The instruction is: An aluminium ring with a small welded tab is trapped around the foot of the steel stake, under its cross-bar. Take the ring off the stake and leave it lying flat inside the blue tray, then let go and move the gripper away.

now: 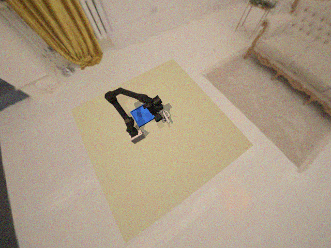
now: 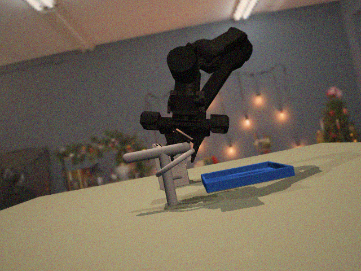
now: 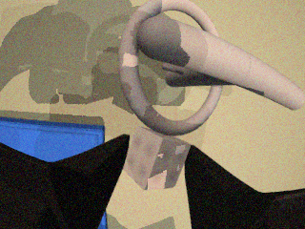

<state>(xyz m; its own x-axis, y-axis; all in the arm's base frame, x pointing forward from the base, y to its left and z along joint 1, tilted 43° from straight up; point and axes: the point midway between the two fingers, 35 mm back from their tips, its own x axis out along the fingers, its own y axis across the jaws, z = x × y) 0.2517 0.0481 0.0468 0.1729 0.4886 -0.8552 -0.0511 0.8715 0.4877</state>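
Fingers (image 2: 182,156) pinch the tab (image 3: 159,159). Ring (image 1: 166,116) (image 2: 175,163) (image 3: 128,76) hangs tilted around the stake (image 2: 168,186), up near the bar (image 1: 166,116) (image 2: 145,154) (image 3: 214,52). In my wrist view the bar's end pokes through at the ring's eleven o'clock. Left, I judge: clear the bar, reach the tray (image 1: 140,115) (image 2: 247,180) (image 3: 48,138), lay flat, release, withdraw.
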